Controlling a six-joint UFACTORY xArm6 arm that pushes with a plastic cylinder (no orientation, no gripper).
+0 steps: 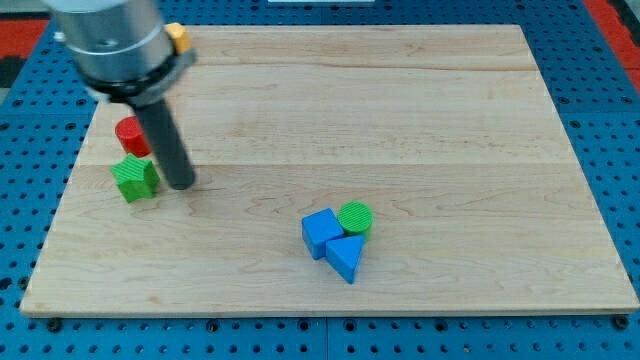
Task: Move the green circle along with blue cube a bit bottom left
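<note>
The green circle (355, 217) lies below the board's middle, touching the right top corner of the blue cube (321, 232). A blue triangle (345, 257) lies just below both, touching them. My tip (181, 184) rests on the board at the view's left, far left of this cluster and right next to a green star-shaped block (135, 178).
A red block (130, 135) lies above the green star, partly behind the rod. A yellow block (178, 38) shows at the top left behind the arm. The wooden board (450, 120) sits on a blue pegboard.
</note>
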